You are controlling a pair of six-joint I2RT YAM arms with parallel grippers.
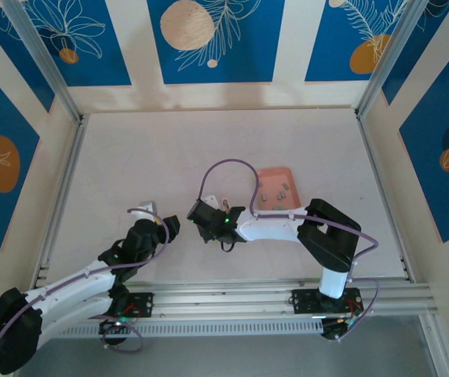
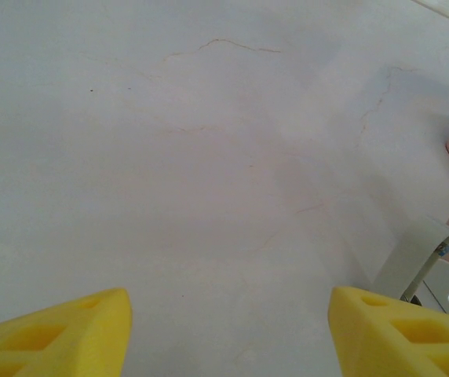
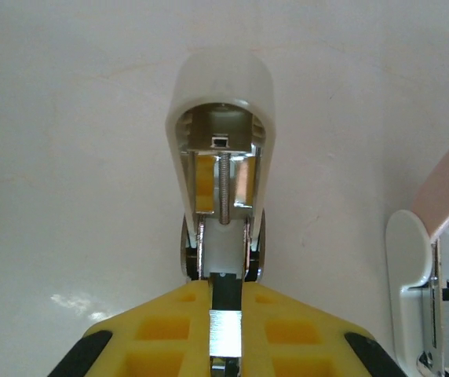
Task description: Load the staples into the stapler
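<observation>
staples (image 1: 275, 191): small grey pieces lying loose in the pink tray, right of the tabletop's middle.
strip (image 3: 224, 339): one short silvery piece, pinched at the seam of the right fingers, pointing at the stapler's open back end.
stapler (image 3: 220, 149): white, lying on the tabletop straight ahead of the right fingers. Its rounded cap is swung up, so the metal channel and its thin spring rod show inside. From above it sits just left of the tray.
right fingers (image 3: 162, 338): yellow, closed together on the strip. Their tips are right at the stapler's hinge end, and I cannot tell whether they touch it.
left fingers (image 2: 60, 334): yellow, spread wide, low over the tabletop with only bare surface showing between them. The stapler lies off to their right, apart from them.
tray (image 1: 287, 174): shallow, pink, rectangular, just beyond the right arm's forearm and near the stapler.
tabletop (image 1: 169, 149): pale, with faint hairline marks.
right arm (image 1: 275, 228): white forearm reaching leftward from its base across the tray's near side.
</observation>
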